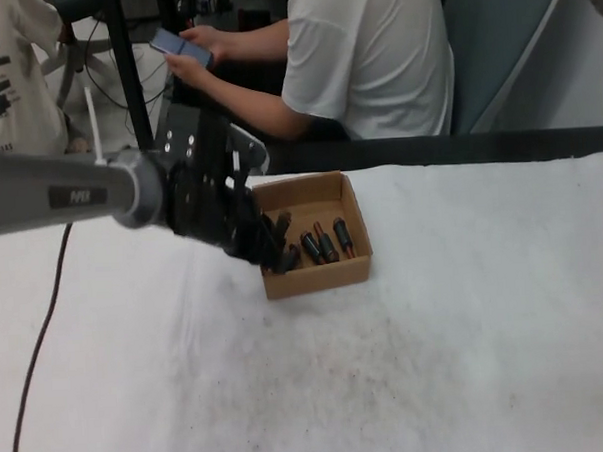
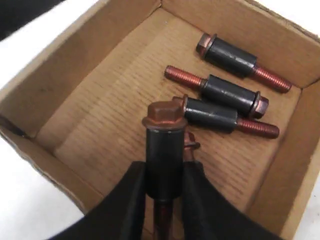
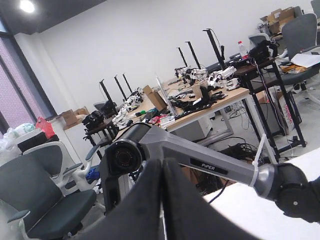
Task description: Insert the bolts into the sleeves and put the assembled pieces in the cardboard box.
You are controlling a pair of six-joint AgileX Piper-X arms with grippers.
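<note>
Brown card, coppery metal, black sleeves, white cloth.

The cardboard box (image 2: 100, 95) is matt brown corrugated board, with a ribbed floor and rough cut edges. The bolts (image 2: 182, 75) at the upper right of the left wrist frame are copper-toned metal with a dull sheen and ridged threads. Their sleeves (image 2: 231, 54) are smooth satin black. The fingers (image 2: 125, 205) of the left gripper (image 2: 164, 175), pressed on one sleeve (image 2: 164, 160), are matt black. The bench cloth (image 1: 466, 329) is white, fuzzy and smudged grey. The left arm (image 1: 40, 192) has a smooth grey shell.

Four assembled pieces (image 2: 227, 92) in cardboard box (image 2: 70, 70), fifth piece (image 2: 164, 150) in left tool (image 2: 164, 176)
</note>
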